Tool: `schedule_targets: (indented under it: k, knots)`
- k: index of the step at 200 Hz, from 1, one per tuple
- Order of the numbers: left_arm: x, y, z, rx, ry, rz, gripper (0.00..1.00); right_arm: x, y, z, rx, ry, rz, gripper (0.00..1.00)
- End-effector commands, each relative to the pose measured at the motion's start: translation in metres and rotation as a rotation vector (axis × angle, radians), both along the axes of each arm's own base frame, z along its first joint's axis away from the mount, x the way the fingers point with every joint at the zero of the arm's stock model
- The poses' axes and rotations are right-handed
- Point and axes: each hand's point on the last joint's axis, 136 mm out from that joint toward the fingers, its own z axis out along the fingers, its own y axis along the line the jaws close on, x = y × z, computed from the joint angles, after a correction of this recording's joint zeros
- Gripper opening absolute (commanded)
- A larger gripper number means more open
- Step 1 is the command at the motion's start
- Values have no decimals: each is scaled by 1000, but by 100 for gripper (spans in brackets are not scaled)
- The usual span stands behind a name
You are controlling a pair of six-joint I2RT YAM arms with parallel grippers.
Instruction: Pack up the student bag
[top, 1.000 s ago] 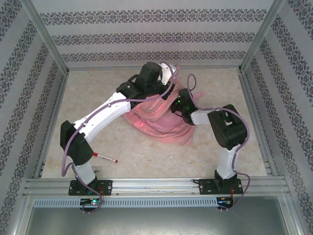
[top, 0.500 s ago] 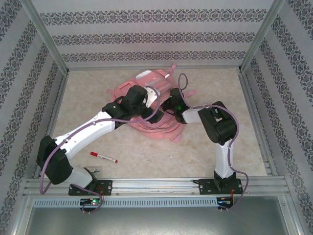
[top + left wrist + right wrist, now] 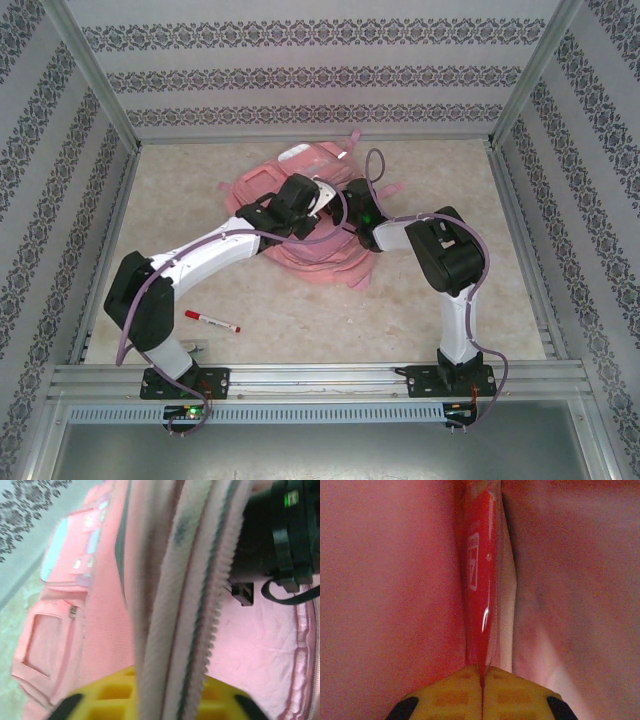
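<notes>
**Bag mouth pinched open, R inside**

My L gripper (image 3: 155, 701) is closed on the zip edge (image 3: 202, 580) of the bag (image 3: 300, 165), mid-table (image 3: 450, 300), prob. to keep the mouth open. My R gripper (image 3: 481, 690) is inside, clamped on a thin red item (image 3: 479, 580), looks like it's for packing. Pen (image 3: 212, 321) is near my L base, not yet packed.

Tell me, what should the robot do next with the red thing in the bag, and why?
Probably open the right pincer and let go. It pinches the red thing with pink bag lining on both sides, so it looks already in, while the left pincer holds the zip edge.
</notes>
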Motion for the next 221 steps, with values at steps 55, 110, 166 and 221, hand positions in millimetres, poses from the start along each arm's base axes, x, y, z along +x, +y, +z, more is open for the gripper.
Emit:
schedule_targets:
  k: [55,110,166,221]
  knots:
    - [-3,-29,135,-310,-230,-114,0,8,23,30,56,-109,-10,8]
    - [4,-17,143,-375,-250,7,0,-4,-5,-16,-80,30,-184,29]
    - [7,-11,128,-408,-227,80,0,-32,-30,-1,-113,151,-310,48]
    - [15,-2,94,-308,-205,134,0,-105,-50,-2,-253,389,-210,56]
